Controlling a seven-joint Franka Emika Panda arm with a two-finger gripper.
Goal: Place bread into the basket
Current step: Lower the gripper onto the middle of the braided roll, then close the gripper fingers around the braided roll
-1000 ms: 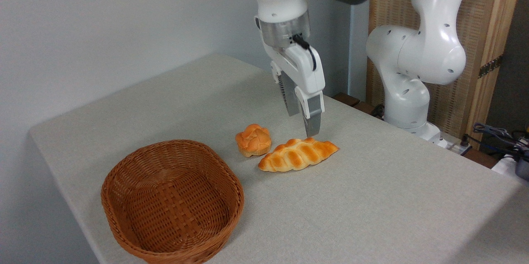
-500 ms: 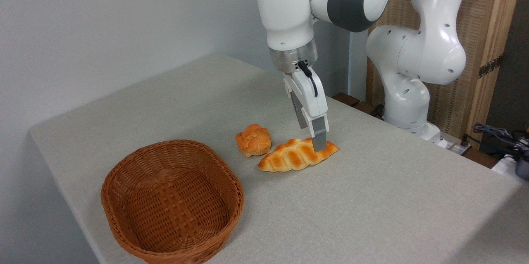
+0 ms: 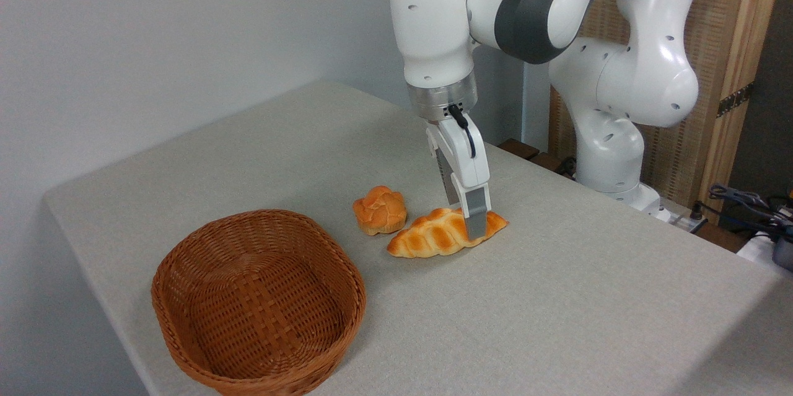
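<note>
The bread (image 3: 427, 235), a long braided golden-brown loaf, lies on the table right of centre. My gripper (image 3: 468, 222) has come down over its right part, pointing downward. The near finger (image 3: 476, 219) stands in front of the loaf and the far finger is partly hidden behind it. The jaws look open, straddling the loaf, which rests flat and undeformed. The brown wicker basket (image 3: 272, 215) sits at the front left with nothing in it, well apart from the loaf.
A small round orange knotted bun (image 3: 379, 209) sits just left of the loaf, between it and the basket. The arm's white base (image 3: 610, 160) stands at the table's back right, with cables (image 3: 743, 201) beyond. The table's edge runs close past the basket.
The gripper has descended from just above the loaf to straddle its right part, shifting slightly right. Loaf, bun and basket have not moved.
</note>
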